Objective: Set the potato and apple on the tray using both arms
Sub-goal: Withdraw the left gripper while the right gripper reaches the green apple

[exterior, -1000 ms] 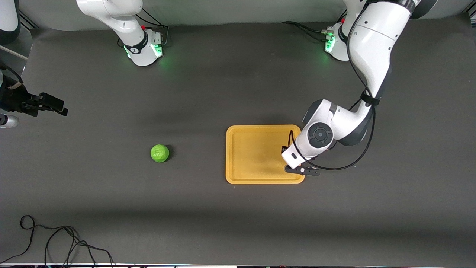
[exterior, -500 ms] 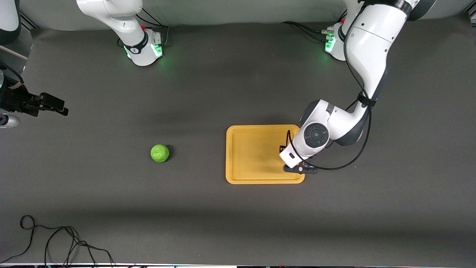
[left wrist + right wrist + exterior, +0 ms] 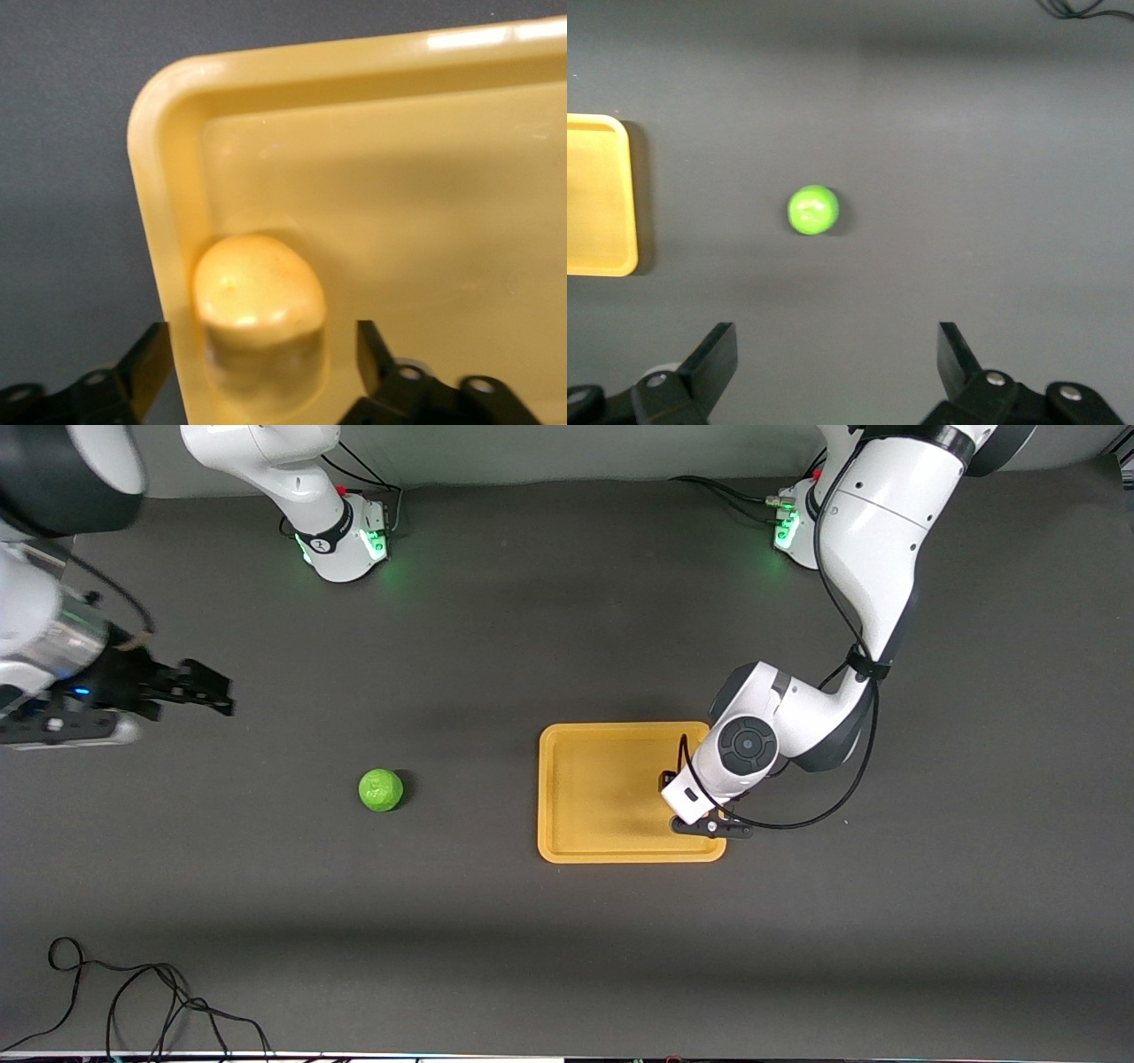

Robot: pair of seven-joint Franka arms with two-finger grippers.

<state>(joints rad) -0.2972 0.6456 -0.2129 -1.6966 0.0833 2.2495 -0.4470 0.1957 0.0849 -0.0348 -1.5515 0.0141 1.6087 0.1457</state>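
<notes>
The potato [image 3: 259, 292] lies midway along one side of the orange-yellow tray [image 3: 602, 788], at the rim; the left arm's wrist [image 3: 744, 748] hides it in the front view. My left gripper [image 3: 261, 330] is open just above it, one finger on each side, both clear of it. The green apple [image 3: 381, 790] sits on the dark table toward the right arm's end, apart from the tray. My right gripper [image 3: 213, 695] is open and empty, up over the table at the right arm's end. In the right wrist view the apple [image 3: 813, 210] and a tray corner [image 3: 598, 195] show past the gripper [image 3: 837, 332].
A loose black cable [image 3: 133, 1001] lies at the table's near edge toward the right arm's end. Both arm bases [image 3: 345, 540] stand along the table's edge farthest from the front camera, lit green.
My right arm has swung in from the table's end toward the apple. My left wrist has shifted slightly over the tray. The apple has not moved.
</notes>
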